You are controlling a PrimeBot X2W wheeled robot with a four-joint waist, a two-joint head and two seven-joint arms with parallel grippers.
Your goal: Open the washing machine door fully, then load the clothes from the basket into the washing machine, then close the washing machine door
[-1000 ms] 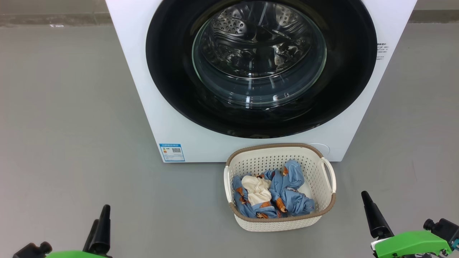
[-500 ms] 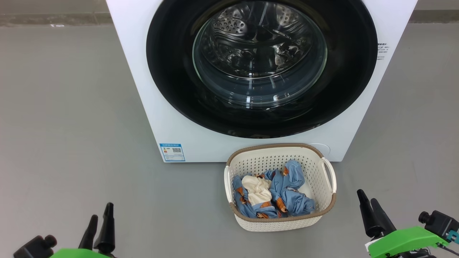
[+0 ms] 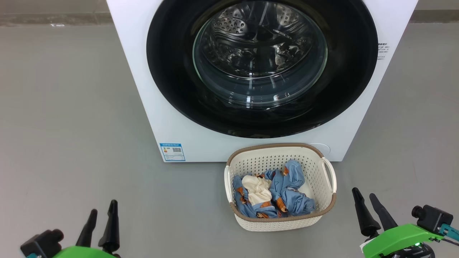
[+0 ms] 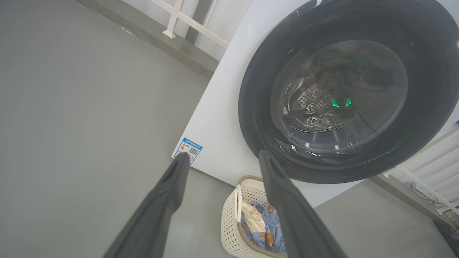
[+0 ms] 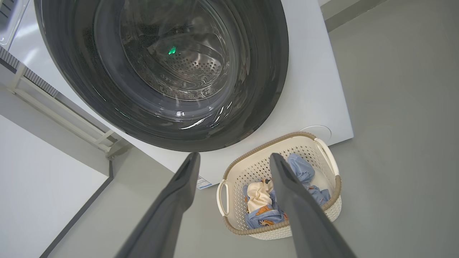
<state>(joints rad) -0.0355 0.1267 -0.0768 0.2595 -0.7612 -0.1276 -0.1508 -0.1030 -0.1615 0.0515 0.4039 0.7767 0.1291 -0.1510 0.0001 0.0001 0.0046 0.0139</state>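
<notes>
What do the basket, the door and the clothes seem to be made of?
Basket: probably moulded plastic, matte cream, given its regular rows of small holes; the brown rim looks woven.
Door: glossy black rim, perhaps plastic; the bulging clear window looks like glass, with sharp reflections.
Clothes: soft fabric, light blue with orange prints plus one cream piece, crumpled in folds.

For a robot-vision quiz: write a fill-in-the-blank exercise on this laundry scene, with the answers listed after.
1. The washing machine door is ____.
2. The clothes lie in the basket: one piece is cream-white, the rest are light ____.
3. The left gripper and the right gripper are both ____, holding nothing.

Missing words: closed; blue; open.
</notes>
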